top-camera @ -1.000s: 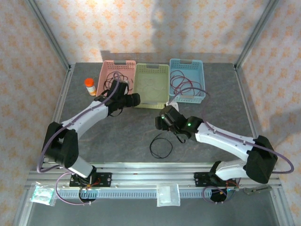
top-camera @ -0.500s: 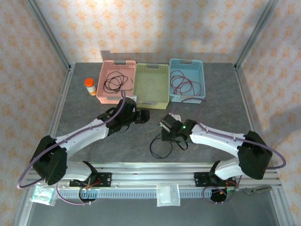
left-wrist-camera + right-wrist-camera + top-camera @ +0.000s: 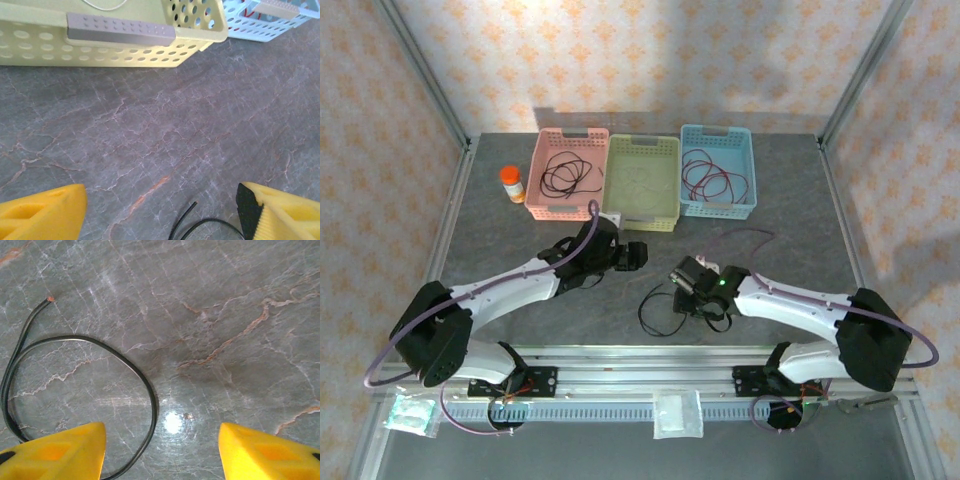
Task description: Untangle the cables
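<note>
- left gripper [image 3: 160, 205] spread wide, nothing between its fingers, low over the bare table [image 3: 150, 125], near the green basket [image 3: 30, 42].
- right gripper [image 3: 162, 440] spread, pinching nothing, above the loose cable [image 3: 154, 407].
- loose cable: black loop flat on the table, front centre, between both grippers.
- black cable [image 3: 565, 178] in pink basket [image 3: 548, 211], white cable [image 3: 642, 185] in green, red cable [image 3: 715, 182] in blue basket [image 3: 718, 210].

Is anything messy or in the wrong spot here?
One black cable loop lies loose on the grey stone-patterned table, outside the baskets. The other cables sit tidily inside the pink plastic basket and the blue plastic basket, so this one looks left out.
</note>
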You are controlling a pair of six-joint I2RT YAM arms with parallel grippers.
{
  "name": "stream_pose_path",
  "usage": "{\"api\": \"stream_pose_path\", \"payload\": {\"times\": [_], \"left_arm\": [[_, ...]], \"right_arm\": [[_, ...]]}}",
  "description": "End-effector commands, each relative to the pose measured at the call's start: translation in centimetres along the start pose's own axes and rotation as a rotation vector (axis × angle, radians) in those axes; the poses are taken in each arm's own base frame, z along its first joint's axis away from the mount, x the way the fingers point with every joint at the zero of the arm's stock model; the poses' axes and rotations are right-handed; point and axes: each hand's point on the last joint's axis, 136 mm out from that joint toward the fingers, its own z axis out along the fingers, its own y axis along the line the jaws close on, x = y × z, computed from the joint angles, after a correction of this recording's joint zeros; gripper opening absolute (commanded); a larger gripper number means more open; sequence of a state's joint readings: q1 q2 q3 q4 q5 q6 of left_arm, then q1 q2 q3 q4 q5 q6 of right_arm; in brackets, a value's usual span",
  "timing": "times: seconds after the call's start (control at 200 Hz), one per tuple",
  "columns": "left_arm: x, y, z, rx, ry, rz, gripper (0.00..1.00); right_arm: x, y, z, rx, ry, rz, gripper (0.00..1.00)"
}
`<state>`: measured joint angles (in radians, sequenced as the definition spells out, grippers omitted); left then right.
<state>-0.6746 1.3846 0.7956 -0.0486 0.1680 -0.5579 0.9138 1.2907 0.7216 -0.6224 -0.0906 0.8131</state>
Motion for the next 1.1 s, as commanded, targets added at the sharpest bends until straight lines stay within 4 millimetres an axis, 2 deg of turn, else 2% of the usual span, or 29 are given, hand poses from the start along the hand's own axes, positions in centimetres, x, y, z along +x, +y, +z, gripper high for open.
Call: {"api": "stream_pose_path", "payload": {"times": [0.0,0.33,0.571,0.841,1.096], "left_arm": [[-1.0,-1.3,0.2,0.039,-0.033,-0.009,0.80],[-0.9,-0.8,0.1,0.032,-0.058,-0.016,0.80],[-1.2,-0.7,-0.2,0.025,-0.071,0.000,0.80],[-0.3,-2.3,-0.8,0.131,-0.036,0.017,0.83],[0.5,-2.3,-2.1,0.151,-0.019,0.034,0.87]], "right_arm": [[0.2,0.6,0.2,-0.002,0.008,-0.010,0.58],[0.7,0.4,1.5,0.100,0.056,-0.067,0.47],[1.1,1.2,2.7,0.128,0.100,-0.102,0.39],[1.7,0.3,3.6,0.174,0.127,-0.120,0.32],[1.8,-0.2,4.5,0.226,0.142,-0.159,0.26]]}}
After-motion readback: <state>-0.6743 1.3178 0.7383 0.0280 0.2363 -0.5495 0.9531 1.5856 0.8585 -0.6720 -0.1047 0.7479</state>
